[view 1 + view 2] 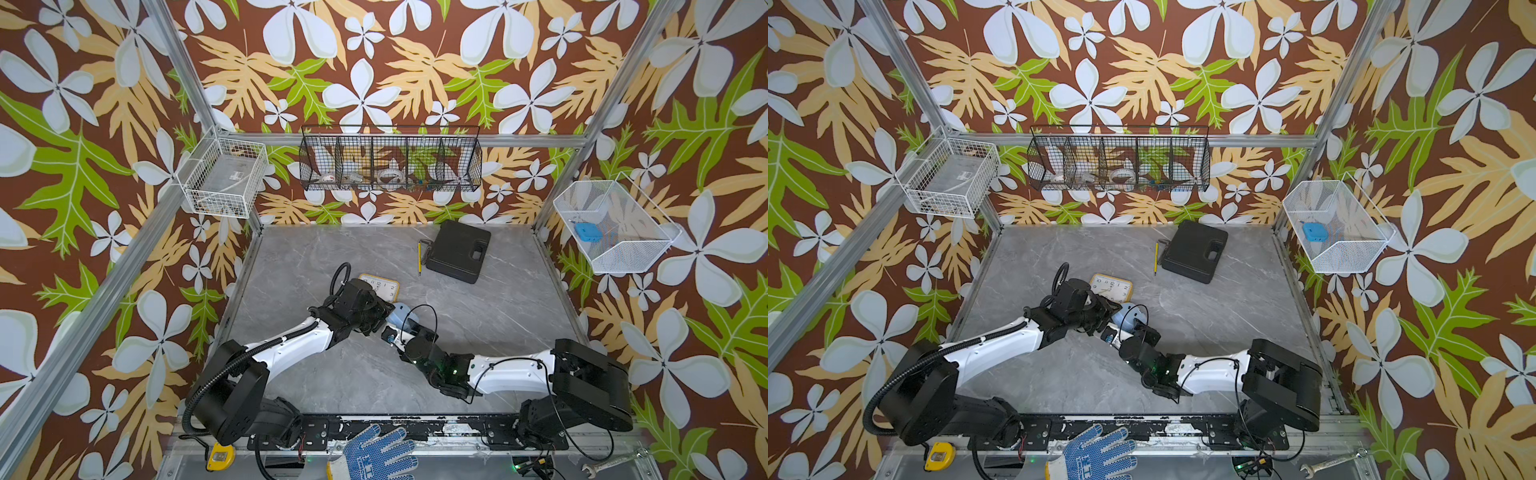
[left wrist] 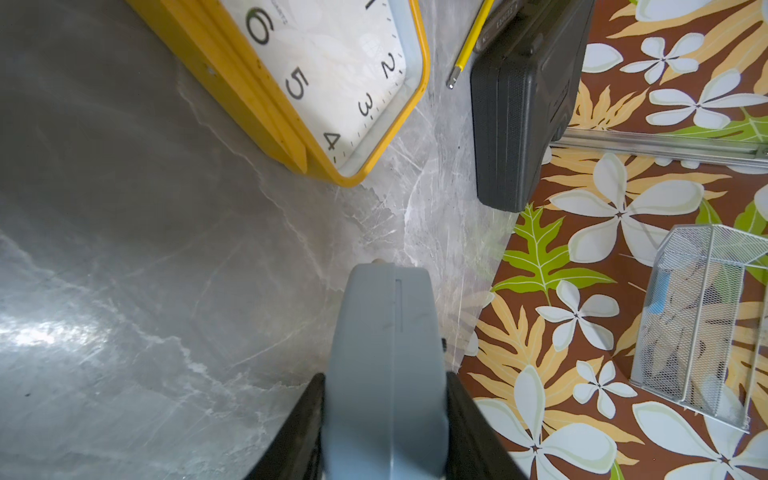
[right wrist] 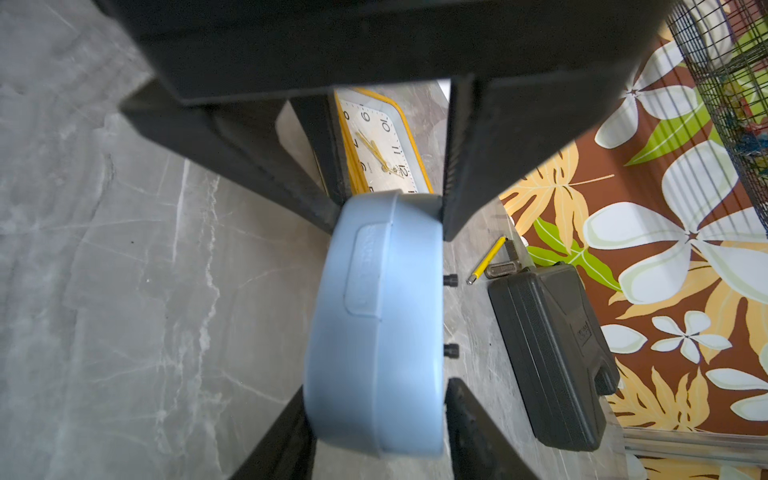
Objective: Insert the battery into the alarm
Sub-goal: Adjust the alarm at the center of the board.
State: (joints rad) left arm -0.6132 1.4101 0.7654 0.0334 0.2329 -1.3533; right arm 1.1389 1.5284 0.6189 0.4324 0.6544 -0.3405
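Observation:
A light blue alarm (image 1: 402, 314) (image 1: 1128, 314) hangs just above the table between my two arms. My left gripper (image 2: 384, 378) (image 1: 388, 311) is shut on it, one black finger pressed to each flat side. In the right wrist view the alarm (image 3: 382, 324) fills the middle, its rear side with two small black knobs facing the black case. My right gripper (image 3: 376, 386) (image 1: 400, 329) straddles the alarm's near end, jaws narrow, with a thin gap at the finger on the knob side. The battery is not in view.
A yellow-framed clock (image 1: 384, 286) (image 2: 332, 83) lies flat just behind the left gripper. A black case (image 1: 459, 251) and a yellow pencil (image 1: 419, 259) lie at the back. Wire baskets (image 1: 390, 160) hang on the walls. A blue glove (image 1: 378, 453) lies at the front rail.

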